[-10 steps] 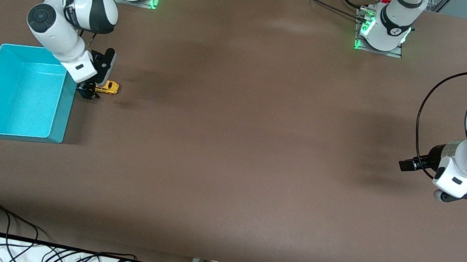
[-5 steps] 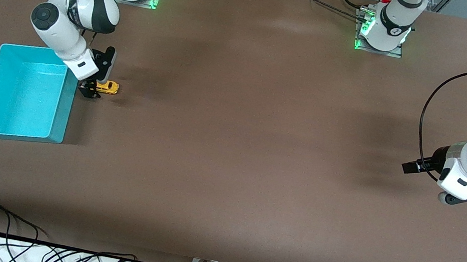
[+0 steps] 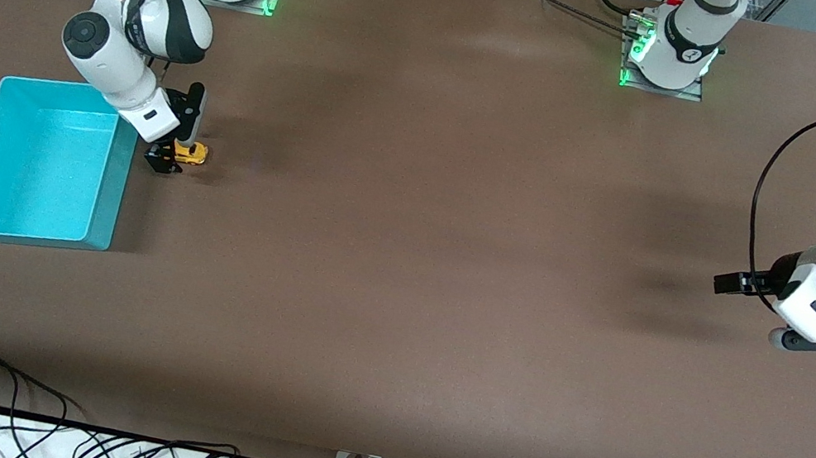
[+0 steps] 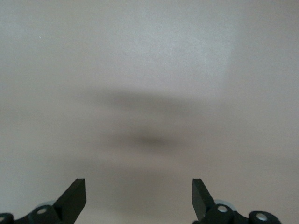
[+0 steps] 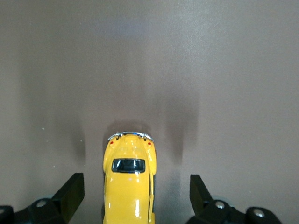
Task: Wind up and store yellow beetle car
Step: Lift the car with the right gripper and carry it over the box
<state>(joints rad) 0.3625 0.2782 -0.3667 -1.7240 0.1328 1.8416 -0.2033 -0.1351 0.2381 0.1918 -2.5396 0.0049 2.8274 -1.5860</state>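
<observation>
1. While the right arm reaches down from its base toward the right arm's end of the brown matte surface [image 3: 399, 278], its black two-finger right pincer [image 3: 165, 158] sits low over the small glossy yellow beetle-shaped toy car [image 3: 188, 152], which rests on its wheels on the surface.
2. Seen in the right wrist view, the yellow car [image 5: 129, 184] lies between the two dark fingers [image 5: 70, 193] of the right pincer [image 5: 135, 198], which are spread wide with clear gaps on both sides of the body; nothing is gripped.
3. That same view shows the car's rounded roof, a dark window and a thin chrome bumper at the end pointing away from the wrist.
4. Just beside the car, toward the right arm's end of the surface, stands the teal rectangular plastic bin [image 3: 111, 210]; car and bin are near each other but not touching.
5. At the left arm's end of the surface, the left arm is rising, its black left pincer [image 3: 734, 283] hanging in the air over bare brown surface, well apart from both car and bin.
6. From the left wrist view, the left pincer [image 4: 139, 198] has its fingers [image 4: 74, 196] spread apart and holds nothing; the surface below it looks blurred, with what may be only a soft shadow.
</observation>
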